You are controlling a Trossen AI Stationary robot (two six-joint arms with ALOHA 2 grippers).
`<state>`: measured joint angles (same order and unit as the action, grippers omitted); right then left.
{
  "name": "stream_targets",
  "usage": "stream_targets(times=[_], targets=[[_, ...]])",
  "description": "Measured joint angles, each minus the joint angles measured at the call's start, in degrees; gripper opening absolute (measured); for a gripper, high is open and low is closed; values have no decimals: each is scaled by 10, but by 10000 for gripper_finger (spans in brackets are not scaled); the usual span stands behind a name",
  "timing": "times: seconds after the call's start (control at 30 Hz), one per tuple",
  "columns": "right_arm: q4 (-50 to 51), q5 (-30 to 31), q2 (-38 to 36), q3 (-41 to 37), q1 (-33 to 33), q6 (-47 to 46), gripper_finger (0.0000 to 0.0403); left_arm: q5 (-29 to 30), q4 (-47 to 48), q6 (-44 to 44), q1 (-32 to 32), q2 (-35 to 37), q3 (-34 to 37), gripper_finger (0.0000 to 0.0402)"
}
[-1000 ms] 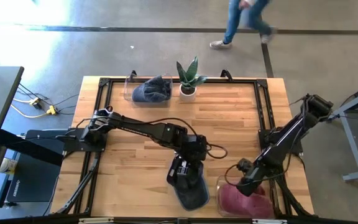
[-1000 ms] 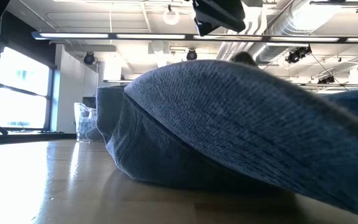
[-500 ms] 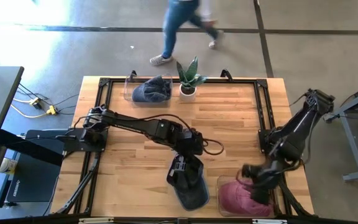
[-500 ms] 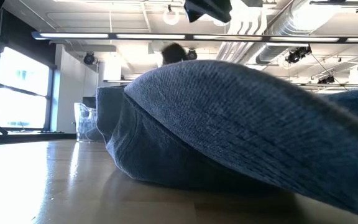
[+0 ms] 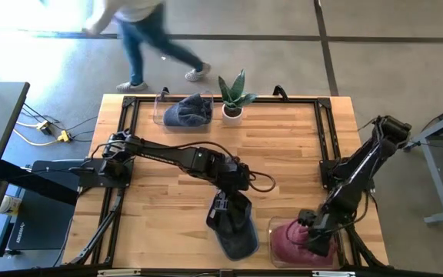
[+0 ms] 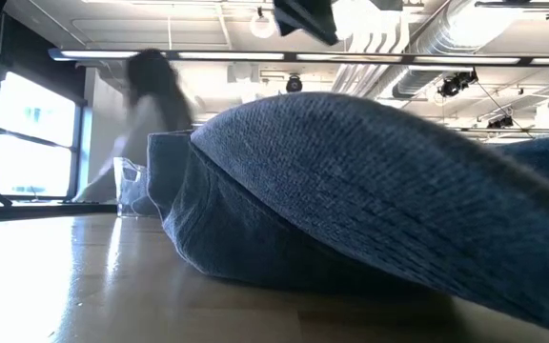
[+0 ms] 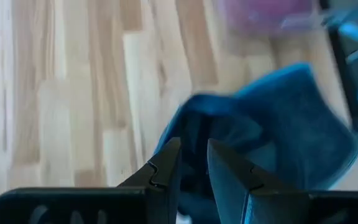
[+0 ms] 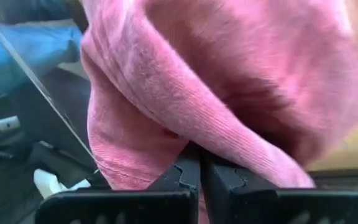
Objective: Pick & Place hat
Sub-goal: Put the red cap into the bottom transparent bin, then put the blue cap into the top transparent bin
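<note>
We see left end effector (image 5: 229, 218) nipped on blue hat (image 5: 234, 231), lying on worktop (image 5: 168, 192) at 6 o'clock. Right end effector (image 5: 311, 235) at 5 o'clock, fingers pinched tight on pink hat (image 5: 291, 245). Person (image 5: 141, 31) passing at 11 o'clock.

Blurred walking person (image 5: 141, 31) cut off by high view's top edge; blue knitted fabric hat (image 6: 370, 200) fills low view, blocking tabletop behind.
</note>
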<state>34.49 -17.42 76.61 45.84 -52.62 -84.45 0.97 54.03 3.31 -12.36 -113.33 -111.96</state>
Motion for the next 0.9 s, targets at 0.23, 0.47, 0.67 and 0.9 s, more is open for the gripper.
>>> stream_targets(times=[0.23, 0.47, 0.67, 0.9], targets=[[44, 9, -35, 84, 16, 12, 2, 52, 60, 28, 0, 40, 2, 74], [-9, 114, -26, 57, -28, -20, 4, 98, 76, 44, 0, 68, 1, 74], [-24, 201, -57, 49, 30, -33, 4, 119, 123, 118, -1, 111, 65, 74], [-65, 367, -114, 80, 116, 144, 8, 150, 134, 286, -19, 160, 145, 74]])
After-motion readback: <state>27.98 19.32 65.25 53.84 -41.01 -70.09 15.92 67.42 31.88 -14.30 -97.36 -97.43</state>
